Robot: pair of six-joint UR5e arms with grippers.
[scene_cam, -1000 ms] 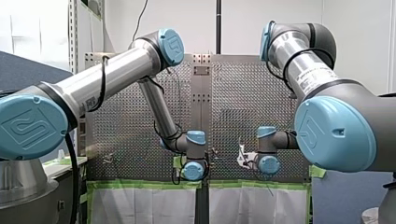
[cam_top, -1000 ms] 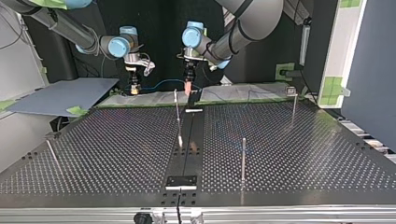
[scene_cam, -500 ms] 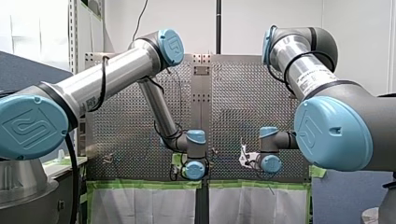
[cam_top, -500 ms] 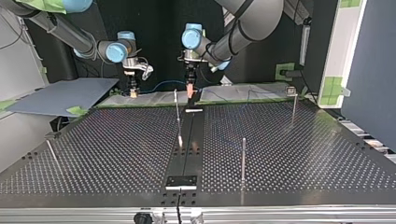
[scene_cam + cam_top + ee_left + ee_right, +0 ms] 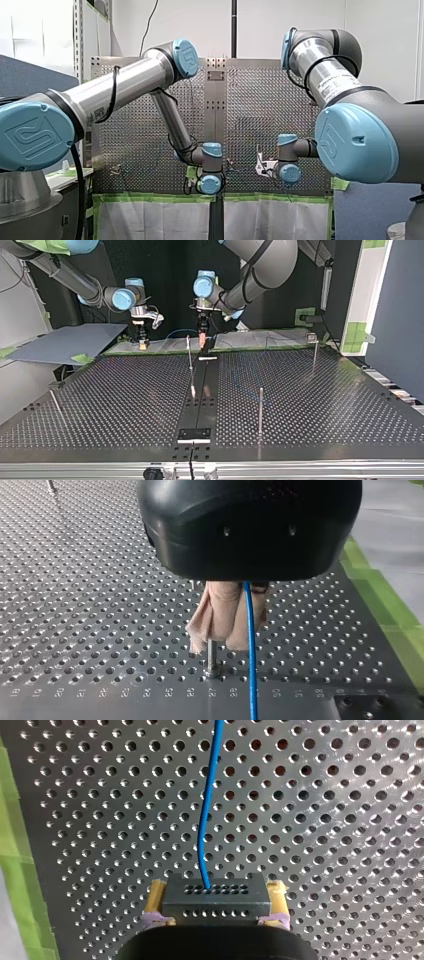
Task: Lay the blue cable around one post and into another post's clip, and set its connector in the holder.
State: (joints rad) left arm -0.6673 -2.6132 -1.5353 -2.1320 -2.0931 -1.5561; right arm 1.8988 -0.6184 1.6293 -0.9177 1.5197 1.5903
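Observation:
The blue cable (image 5: 176, 331) hangs in a short arc between my two grippers at the table's far edge in the top view. My right gripper (image 5: 143, 343), at that view's left, is shut with its yellow pads (image 5: 156, 901) on the dark perforated connector (image 5: 216, 896). The cable (image 5: 205, 820) runs out of the connector ahead of it. My left gripper (image 5: 202, 339) is shut with beige pads (image 5: 218, 617) on the cable (image 5: 250, 650). It hovers just above a thin post (image 5: 212, 659). In the front view both grippers are hidden behind their wrists.
Several thin metal posts stand on the perforated table (image 5: 125, 390): one (image 5: 190, 362) by the centre strip, one (image 5: 260, 409) nearer the camera, one (image 5: 314, 352) at the right, one (image 5: 55, 404) at the left. A small black holder plate (image 5: 195, 434) sits on the centre strip.
In the top view both grippers have sunk slightly toward the table, the right one a little more. Their holds on the cable and the connector are unchanged.

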